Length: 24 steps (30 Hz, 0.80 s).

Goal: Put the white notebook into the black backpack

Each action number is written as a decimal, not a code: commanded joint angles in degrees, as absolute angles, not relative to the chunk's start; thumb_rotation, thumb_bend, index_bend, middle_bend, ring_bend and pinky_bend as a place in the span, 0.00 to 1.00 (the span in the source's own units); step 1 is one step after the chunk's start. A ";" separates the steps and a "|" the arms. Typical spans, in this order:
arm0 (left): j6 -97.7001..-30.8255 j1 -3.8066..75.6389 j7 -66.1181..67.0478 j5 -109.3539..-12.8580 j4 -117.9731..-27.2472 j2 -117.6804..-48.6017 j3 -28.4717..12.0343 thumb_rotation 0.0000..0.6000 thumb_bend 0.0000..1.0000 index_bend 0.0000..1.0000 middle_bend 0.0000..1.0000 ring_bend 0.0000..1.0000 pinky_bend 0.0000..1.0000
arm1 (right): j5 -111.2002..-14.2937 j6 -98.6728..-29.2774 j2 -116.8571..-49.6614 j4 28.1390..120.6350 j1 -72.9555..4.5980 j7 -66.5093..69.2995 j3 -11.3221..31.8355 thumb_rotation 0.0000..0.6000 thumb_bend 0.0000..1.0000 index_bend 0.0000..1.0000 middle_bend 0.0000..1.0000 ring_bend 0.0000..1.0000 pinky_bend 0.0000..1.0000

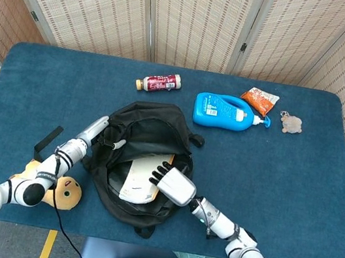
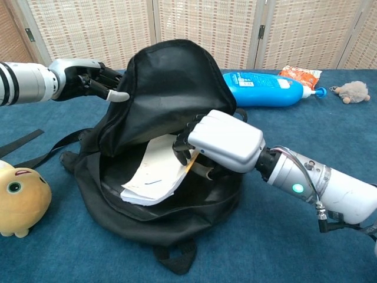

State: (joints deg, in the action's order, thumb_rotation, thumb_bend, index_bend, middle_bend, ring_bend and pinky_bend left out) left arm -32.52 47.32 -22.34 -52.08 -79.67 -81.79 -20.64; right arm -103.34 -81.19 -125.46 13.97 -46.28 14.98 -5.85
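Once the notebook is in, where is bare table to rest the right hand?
Bare blue cloth lies right of the black fabric backpack, below the blue detergent bottle, out to the table edge. Another strip lies behind the backpack, left of the red-labelled bottle. The near-left corner is crowded: yellow plush toy, black strap, left hand.

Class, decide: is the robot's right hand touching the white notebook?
Touching. The chest view shows the right hand with its fingers gripping the white notebook's edge.
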 commanded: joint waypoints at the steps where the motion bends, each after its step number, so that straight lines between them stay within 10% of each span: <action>1: -32.55 47.24 -22.47 -52.22 -79.78 -81.68 -20.60 1.00 0.69 0.72 0.43 0.34 0.11 | -102.67 -80.46 -125.70 13.14 -46.47 14.28 -5.49 1.00 0.51 0.95 0.54 0.41 0.36; 18: -33.01 47.43 -22.28 -52.01 -80.50 -81.31 -20.24 1.00 0.69 0.72 0.43 0.34 0.11 | -99.93 -76.35 -128.16 11.61 -48.31 6.76 -4.25 1.00 0.51 0.93 0.52 0.38 0.31; 24: -32.75 47.65 -22.30 -51.93 -80.17 -81.54 -20.07 1.00 0.69 0.71 0.43 0.33 0.11 | -98.53 -76.01 -127.44 13.96 -47.14 4.76 -3.47 1.00 0.50 0.45 0.34 0.30 0.24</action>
